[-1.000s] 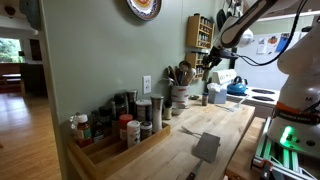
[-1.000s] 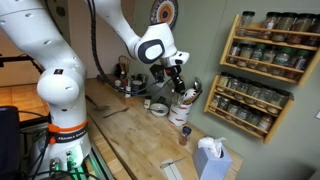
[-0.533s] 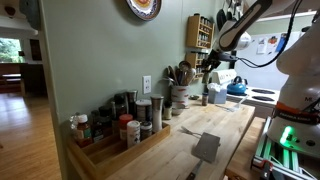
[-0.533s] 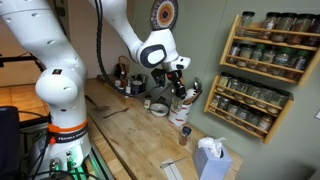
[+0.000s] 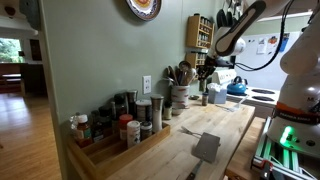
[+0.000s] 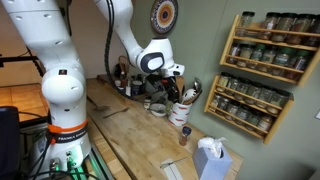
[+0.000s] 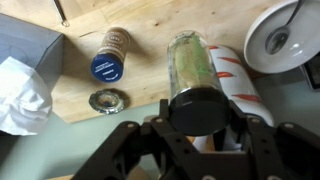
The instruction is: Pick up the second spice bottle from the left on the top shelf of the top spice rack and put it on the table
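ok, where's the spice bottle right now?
In the wrist view the spice bottle is clamped in the hand, over the table, right of a blue-lidded jar and beside a red-striped container.

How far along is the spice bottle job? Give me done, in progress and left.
Done: the bottle is away from the wall rack and clamped in the gripper. In hand: it hangs over the table, beside a blue-lidded jar. Left: lower it onto the wood and let go.
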{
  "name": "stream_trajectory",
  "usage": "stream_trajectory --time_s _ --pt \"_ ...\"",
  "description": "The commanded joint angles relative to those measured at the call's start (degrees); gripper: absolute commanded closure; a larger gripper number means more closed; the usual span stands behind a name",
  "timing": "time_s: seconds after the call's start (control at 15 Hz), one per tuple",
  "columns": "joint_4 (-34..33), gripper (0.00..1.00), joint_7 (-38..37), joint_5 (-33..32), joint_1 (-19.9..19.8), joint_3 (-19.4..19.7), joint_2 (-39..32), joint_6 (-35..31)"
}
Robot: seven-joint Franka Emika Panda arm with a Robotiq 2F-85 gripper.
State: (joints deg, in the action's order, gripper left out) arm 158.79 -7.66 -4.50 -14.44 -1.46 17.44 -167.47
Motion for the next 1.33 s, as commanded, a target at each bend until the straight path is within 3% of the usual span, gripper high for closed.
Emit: stream_trajectory --time_s 0.0,0.13,0.4,0.53,0.87,1.27 --pt "-0.05 0.69 5.31 1.18 4.36 3.53 -5.79 -4.50" --pt "-0.02 0.69 8.07 2.64 6.82 5.32 -9.10 -8.25" --pt "0.02 0.69 16.71 12.06 15.83 10.14 -15.17 -16.25" --pt "-0.02 0.69 18.67 16.60 19.20 10.53 -16.03 -17.39" --pt "-0.73 0.69 22.58 23.32 21.38 10.19 -15.37 -15.54" --pt "-1.06 0.69 32.47 30.85 21.83 11.20 -15.65 -14.11"
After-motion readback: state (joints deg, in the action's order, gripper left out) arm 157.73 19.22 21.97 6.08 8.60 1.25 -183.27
